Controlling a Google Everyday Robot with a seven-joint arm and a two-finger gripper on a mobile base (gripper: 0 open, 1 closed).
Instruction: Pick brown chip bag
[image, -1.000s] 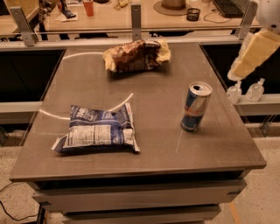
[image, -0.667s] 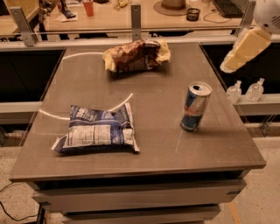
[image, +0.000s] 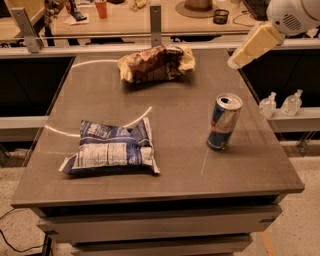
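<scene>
From my feed, the end effector (image: 246, 50) hangs in the air at the upper right, above the far right corner of the worktop (image: 175, 172), angled down and to the left. I cannot tell how far open it is, and it holds nothing that I can see. The brown chip bag (image: 155, 62) lies crumpled at the far edge of the worktop, near the middle, well apart from the end effector. An opened energy drink can (image: 224, 122) stands upright on the right side. A blue-and-white snack bag (image: 112, 152) lies flat at the near left.
</scene>
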